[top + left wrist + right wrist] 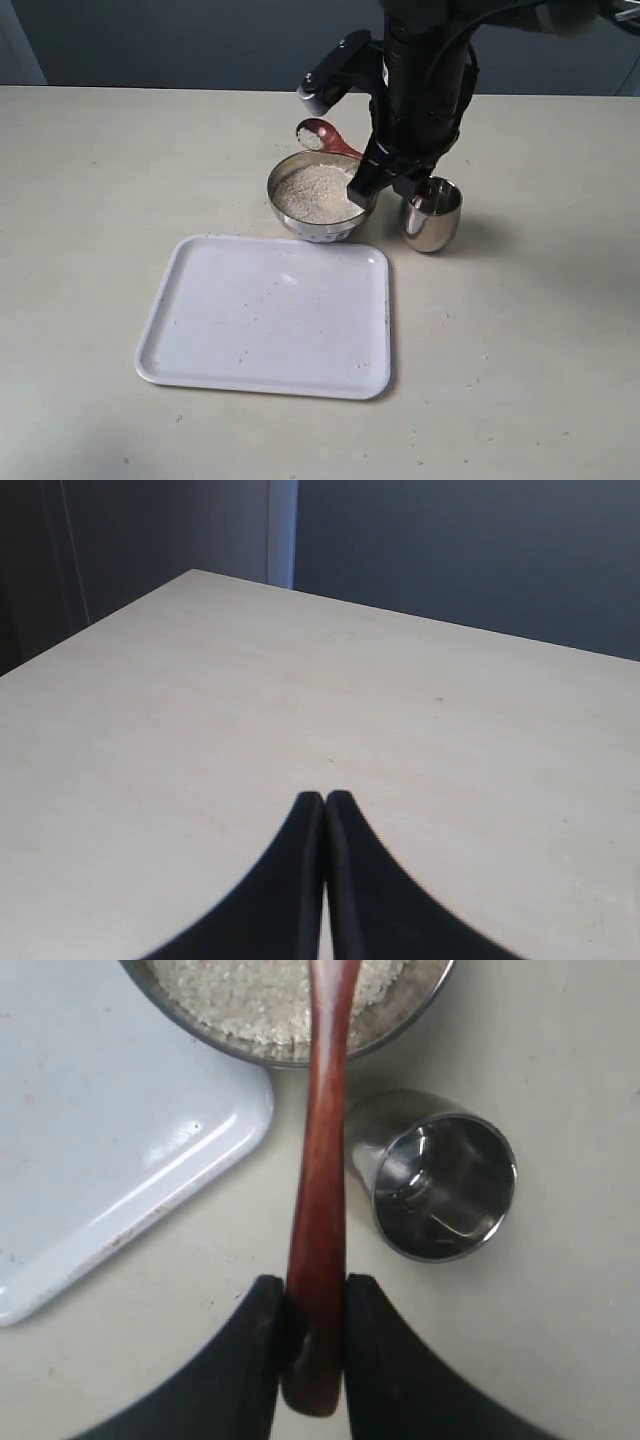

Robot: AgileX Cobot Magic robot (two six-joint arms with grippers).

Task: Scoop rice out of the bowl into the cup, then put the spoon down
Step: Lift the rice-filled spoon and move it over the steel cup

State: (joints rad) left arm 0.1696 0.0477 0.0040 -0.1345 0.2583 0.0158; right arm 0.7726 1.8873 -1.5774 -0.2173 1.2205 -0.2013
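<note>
A steel bowl (288,215) full of white rice (315,192) stands behind the tray, also seen as the bowl (405,1022) with rice (235,995) in the right wrist view. The reddish-brown wooden spoon (322,135) hangs above the bowl's far rim with some rice in its oval end. My right gripper (315,1295) is shut on the spoon (320,1180) handle near its end. The steel cup (432,215) stands upright just right of the bowl; the cup (445,1185) looks empty inside. My left gripper (324,800) is shut on nothing over bare table, out of the exterior view.
A white rectangular tray (270,315) lies in front of the bowl, its corner (130,1150) showing in the right wrist view. The black right arm (420,80) rises over bowl and cup. The table's far edge (400,615) meets a dark wall.
</note>
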